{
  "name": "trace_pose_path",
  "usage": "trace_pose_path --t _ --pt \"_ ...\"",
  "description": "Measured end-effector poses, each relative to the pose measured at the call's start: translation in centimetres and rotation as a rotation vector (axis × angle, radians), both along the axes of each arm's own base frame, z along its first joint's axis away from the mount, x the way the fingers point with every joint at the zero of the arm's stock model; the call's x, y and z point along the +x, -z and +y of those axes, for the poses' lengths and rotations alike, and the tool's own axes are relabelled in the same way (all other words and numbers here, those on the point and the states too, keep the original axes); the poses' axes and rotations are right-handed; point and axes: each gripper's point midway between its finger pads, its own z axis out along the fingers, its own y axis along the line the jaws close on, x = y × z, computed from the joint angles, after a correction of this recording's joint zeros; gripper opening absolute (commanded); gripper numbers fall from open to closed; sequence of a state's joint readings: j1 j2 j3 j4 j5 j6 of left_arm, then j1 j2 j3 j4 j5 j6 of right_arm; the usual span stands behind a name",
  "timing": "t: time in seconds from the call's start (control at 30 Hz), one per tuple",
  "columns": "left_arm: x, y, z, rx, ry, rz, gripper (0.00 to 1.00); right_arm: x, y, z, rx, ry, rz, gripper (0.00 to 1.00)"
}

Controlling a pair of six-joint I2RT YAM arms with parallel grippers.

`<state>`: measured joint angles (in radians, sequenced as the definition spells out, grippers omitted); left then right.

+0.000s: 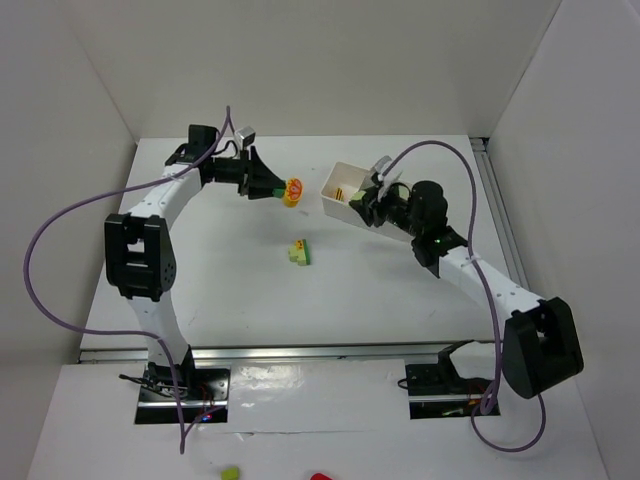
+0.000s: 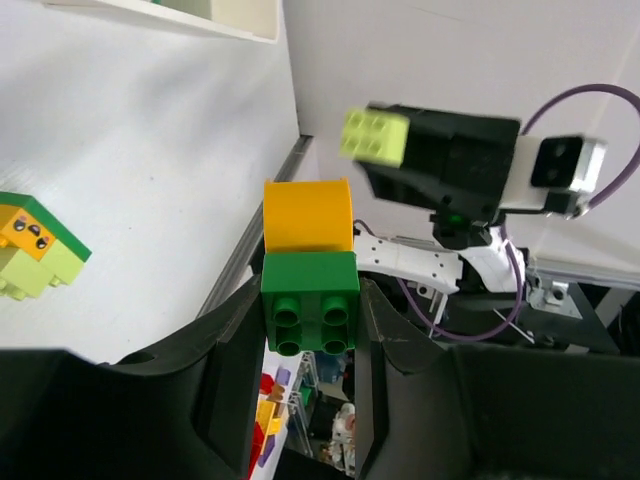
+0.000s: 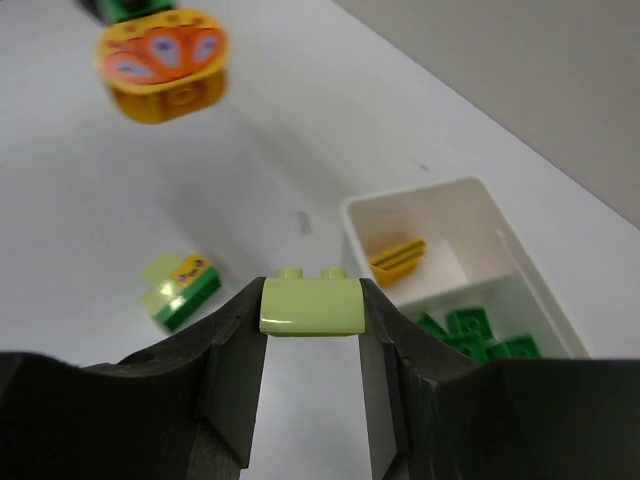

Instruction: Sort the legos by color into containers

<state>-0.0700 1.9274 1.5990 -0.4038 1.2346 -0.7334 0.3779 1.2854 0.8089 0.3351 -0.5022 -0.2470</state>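
Observation:
My left gripper (image 2: 310,318) is shut on a dark green lego (image 2: 309,296) with an orange-yellow piece (image 2: 308,212) stuck to it, held in the air. From above, this stack (image 1: 292,190) hangs left of the white container tray (image 1: 334,180). My right gripper (image 3: 312,312) is shut on a pale yellow-green lego (image 3: 310,306), raised beside the tray (image 3: 505,235). One compartment holds an orange-yellow brick (image 3: 397,257), the adjacent one several dark green bricks (image 3: 478,334). A small joined cluster of green, pale green and orange legos (image 1: 300,252) lies on the table.
White walls close in the table on the left, back and right. A metal rail (image 1: 497,215) runs along the right edge. Purple cables (image 1: 60,215) loop off both arms. Stray bricks (image 1: 230,472) lie below the table's near edge.

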Motion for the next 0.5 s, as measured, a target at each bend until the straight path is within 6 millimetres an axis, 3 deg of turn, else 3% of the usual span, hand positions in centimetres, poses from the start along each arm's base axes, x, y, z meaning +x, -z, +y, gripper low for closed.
trace_pose_path --t 0.23,0.37,0.5 --pt "-0.3 1.2 -0.9 0.113 -0.017 -0.001 0.00 4.5 0.3 -7.7 0.028 0.499 0.109 0.11" --pt "-0.5 0.6 -2.3 0.164 0.006 -0.064 0.00 7.8 0.6 -10.2 0.036 0.715 0.198 0.09" --pt "-1.1 0.5 -3.7 0.201 0.035 -0.100 0.00 8.9 3.2 -12.1 0.037 0.848 0.287 0.09"
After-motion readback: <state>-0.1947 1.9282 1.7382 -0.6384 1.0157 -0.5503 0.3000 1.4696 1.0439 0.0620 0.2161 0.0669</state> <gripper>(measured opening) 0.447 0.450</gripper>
